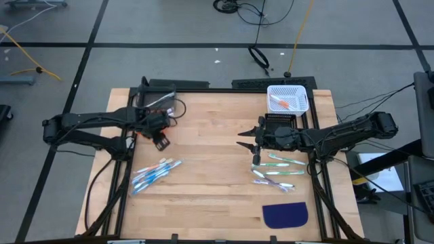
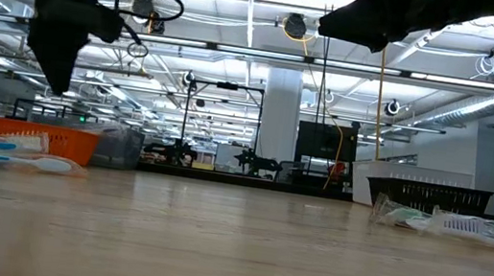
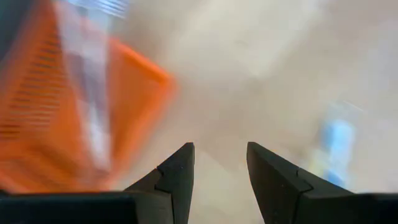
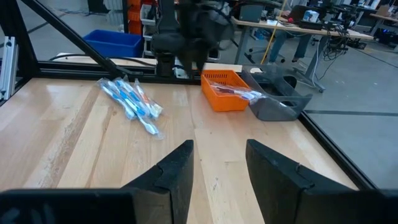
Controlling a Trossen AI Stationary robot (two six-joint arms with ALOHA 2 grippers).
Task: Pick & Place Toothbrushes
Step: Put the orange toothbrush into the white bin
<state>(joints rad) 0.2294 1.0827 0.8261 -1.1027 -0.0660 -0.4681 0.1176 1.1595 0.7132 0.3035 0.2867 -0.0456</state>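
Note:
A loose pile of blue-and-white toothbrushes [image 1: 156, 173] lies flat on the wooden table at the near left, and shows in the right wrist view [image 4: 132, 99] too. Several green-and-white toothbrushes [image 1: 278, 169] lie flat at the near right. My left gripper [image 1: 161, 144] hangs open and empty above the table beside an orange bin [image 4: 225, 92]; its wrist view [image 3: 221, 146] is blurred and shows a toothbrush [image 3: 93, 93] in that bin. My right gripper [image 1: 241, 137] is open and empty, level above mid-table, just beyond the green toothbrushes' far end.
A grey bin [image 4: 277, 99] stands next to the orange bin at the far left. A white basket [image 1: 287, 98] holding an orange toothbrush stands at the far right. A dark blue half-round mat [image 1: 285, 215] lies at the near right. Bare wood lies between the arms.

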